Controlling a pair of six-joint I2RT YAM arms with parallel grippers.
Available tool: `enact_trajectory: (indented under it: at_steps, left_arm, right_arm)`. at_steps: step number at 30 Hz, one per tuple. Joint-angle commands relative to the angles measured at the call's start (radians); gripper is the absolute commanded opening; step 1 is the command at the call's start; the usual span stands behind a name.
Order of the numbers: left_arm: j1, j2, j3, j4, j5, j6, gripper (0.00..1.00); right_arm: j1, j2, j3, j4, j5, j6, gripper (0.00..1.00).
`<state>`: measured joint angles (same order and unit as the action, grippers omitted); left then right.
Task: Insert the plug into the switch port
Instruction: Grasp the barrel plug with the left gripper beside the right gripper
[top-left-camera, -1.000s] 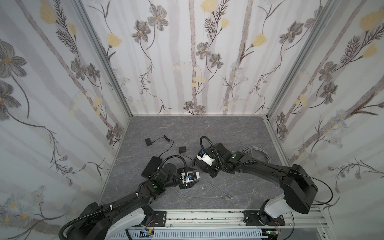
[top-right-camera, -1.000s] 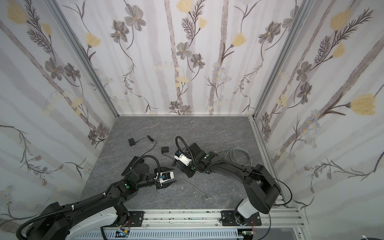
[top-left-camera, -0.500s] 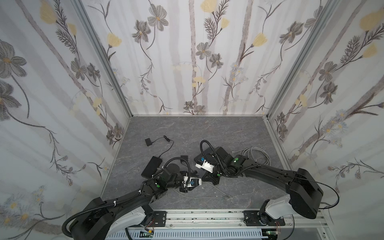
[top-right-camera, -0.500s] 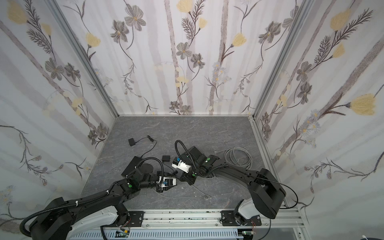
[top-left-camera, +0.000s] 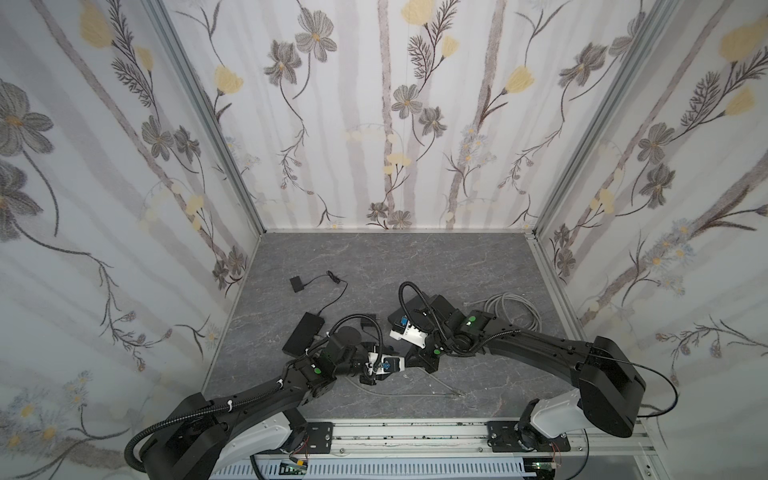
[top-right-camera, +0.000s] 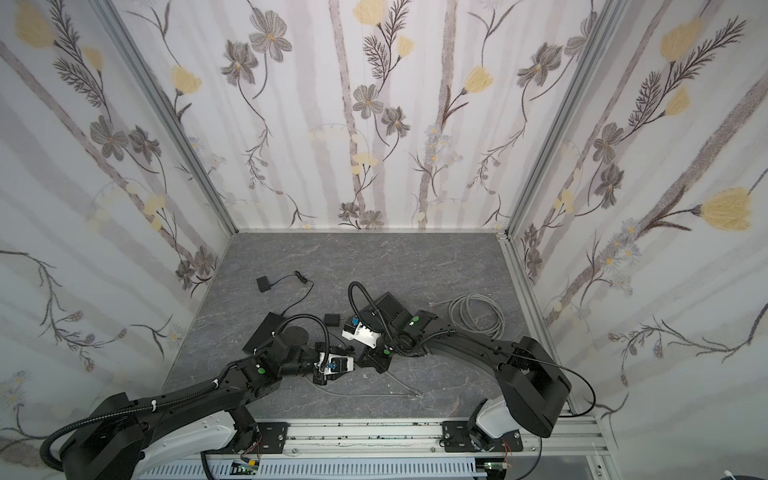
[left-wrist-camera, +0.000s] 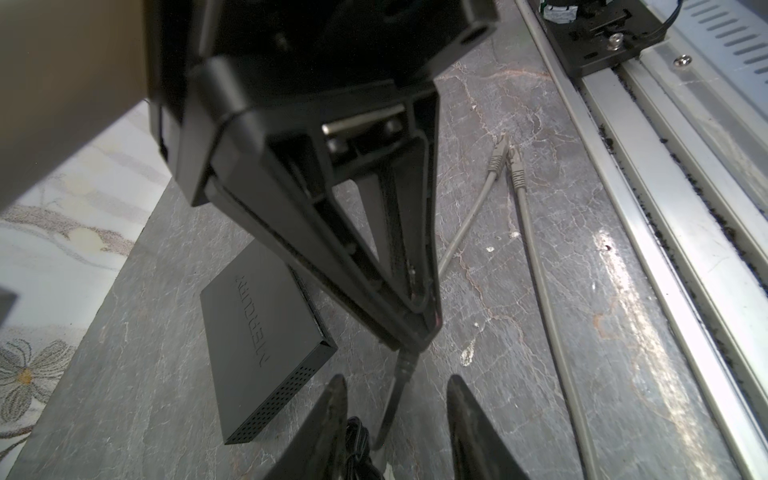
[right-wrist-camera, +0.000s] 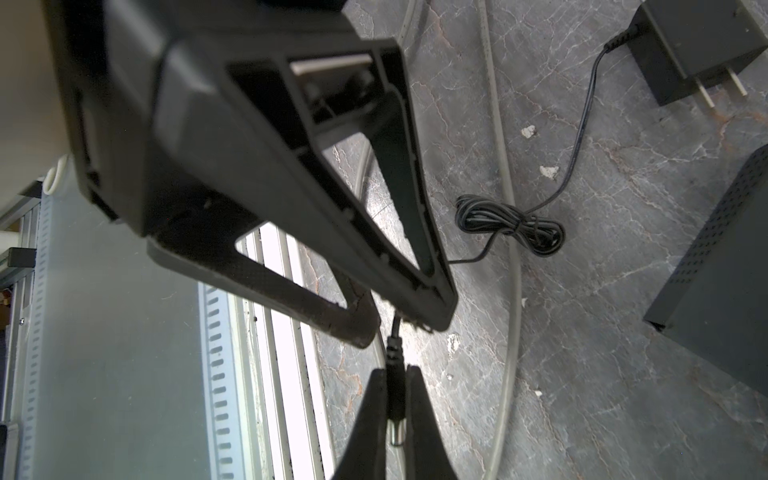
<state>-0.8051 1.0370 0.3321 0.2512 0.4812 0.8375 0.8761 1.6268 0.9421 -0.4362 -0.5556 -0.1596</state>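
Arms stretched low, meeting near the front edge of the grey veined table (top-left-camera: 415, 257); right gripper (right-wrist-camera: 394, 370) clamped on black cylindrical plug (right-wrist-camera: 395, 399); left gripper (left-wrist-camera: 397, 380) jaws apart, straddling thin cable (left-wrist-camera: 392, 411). Matte boxy switch (left-wrist-camera: 266, 332) near left edge.

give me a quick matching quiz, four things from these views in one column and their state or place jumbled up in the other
Column one:
1 barrel plug
2 left tool
3 grey ethernet connectors
4 power adapter

Column two:
a open
b two metal prongs showing
c pinched in the right tool
d side by side on the table

Pairs: 1-c, 2-a, 3-d, 4-b
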Motion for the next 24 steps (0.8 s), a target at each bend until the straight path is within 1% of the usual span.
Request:
enact_trajectory:
  at_steps: [1, 4, 6, 11, 18, 24]
  left_arm:
    - [-0.001, -0.003, 0.010, -0.009, 0.004, 0.016, 0.40]
    - [-0.003, -0.006, 0.012, -0.015, 0.006, 0.017, 0.39]
    - [-0.005, -0.006, 0.015, -0.021, 0.006, 0.016, 0.37]
    - [-0.008, -0.015, 0.016, -0.030, 0.004, 0.017, 0.36]
    - [-0.008, -0.014, 0.024, -0.045, 0.000, 0.018, 0.27]
    - [-0.009, -0.005, 0.035, -0.067, -0.008, 0.021, 0.24]
  right_arm:
    - [0.003, 0.006, 0.012, 0.049, -0.026, 0.010, 0.00]
    - [0.006, 0.013, 0.022, 0.056, -0.026, 0.021, 0.00]
    - [0.008, 0.019, 0.033, 0.055, -0.026, 0.025, 0.00]
    - [0.014, 0.031, 0.050, 0.051, -0.020, 0.029, 0.00]
    - [0.018, 0.032, 0.055, 0.047, -0.014, 0.032, 0.00]
    - [0.019, 0.020, 0.052, 0.038, -0.009, 0.029, 0.00]
